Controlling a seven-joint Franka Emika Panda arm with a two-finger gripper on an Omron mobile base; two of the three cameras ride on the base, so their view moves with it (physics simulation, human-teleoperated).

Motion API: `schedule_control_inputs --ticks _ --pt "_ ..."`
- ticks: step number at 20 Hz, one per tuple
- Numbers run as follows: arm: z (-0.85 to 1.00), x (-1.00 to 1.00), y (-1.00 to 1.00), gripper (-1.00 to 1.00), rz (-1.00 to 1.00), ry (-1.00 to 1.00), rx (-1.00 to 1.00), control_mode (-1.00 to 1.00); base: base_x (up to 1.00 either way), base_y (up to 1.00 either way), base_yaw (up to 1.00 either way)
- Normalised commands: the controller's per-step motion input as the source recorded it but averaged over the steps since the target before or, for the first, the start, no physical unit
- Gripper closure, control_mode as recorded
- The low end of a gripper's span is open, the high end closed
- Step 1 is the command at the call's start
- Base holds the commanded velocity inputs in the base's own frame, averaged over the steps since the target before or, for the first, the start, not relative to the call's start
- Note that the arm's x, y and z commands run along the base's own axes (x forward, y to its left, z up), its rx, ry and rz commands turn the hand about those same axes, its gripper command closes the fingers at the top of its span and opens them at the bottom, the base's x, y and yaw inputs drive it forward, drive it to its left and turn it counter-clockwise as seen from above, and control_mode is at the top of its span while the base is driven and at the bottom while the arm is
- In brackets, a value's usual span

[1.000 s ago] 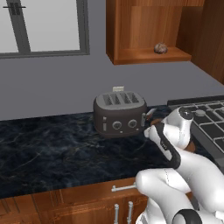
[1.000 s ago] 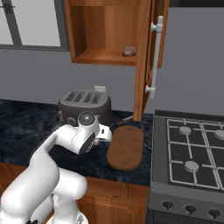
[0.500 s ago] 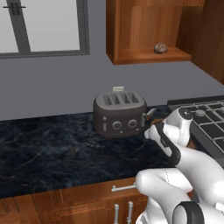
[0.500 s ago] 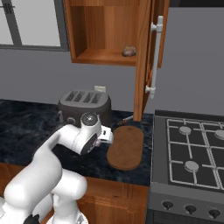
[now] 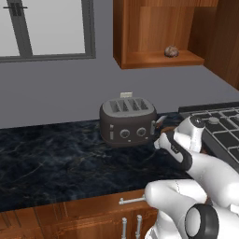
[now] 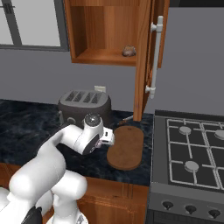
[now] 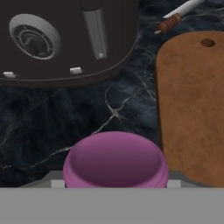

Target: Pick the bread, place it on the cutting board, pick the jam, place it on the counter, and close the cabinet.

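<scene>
**Jam over the worktop, bread not yet fetched**

The bread (image 6: 128,51) sits on the cabinet (image 6: 143,57) shelf, above the toaster (image 5: 129,121), so that step is undone by the look of it. The board (image 6: 127,148) lies bare, just beside the toaster. The cabinet door hangs open — closing it is left too.

My claw (image 6: 106,138) hangs low over the worktop (image 5: 56,158), between toaster and board. In the hand view the jam (image 7: 115,160) sits right at my fingertips — I judge I am clenched on it, though the pads themselves are hidden. Whether it touches the stone, I cannot tell.
</scene>
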Motion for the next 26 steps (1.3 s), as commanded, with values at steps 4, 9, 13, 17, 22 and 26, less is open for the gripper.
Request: schedule_control_inputs --ticks 4,9,13,17,22,26 --pt "-0.25 0.06 0.04 1.00 0.00 -0.01 0.00 -1.00 0.00 0.00 0.00" --pt "-0.22 0.10 0.08 1.00 0.00 -0.03 0.00 -1.00 0.00 0.00 0.00" --pt "-0.23 0.10 0.14 1.00 0.00 -0.02 0.00 -1.00 0.00 0.00 0.00" --pt "-0.22 0.07 0.11 1.00 0.00 -0.04 0.00 -1.00 0.00 0.00 0.00" --pt "-0.18 0.05 0.07 1.00 0.00 -0.06 0.00 -1.00 0.00 0.00 0.00" --pt "-0.21 0.01 0.07 1.00 0.00 -0.06 0.00 -1.00 0.00 0.00 0.00"
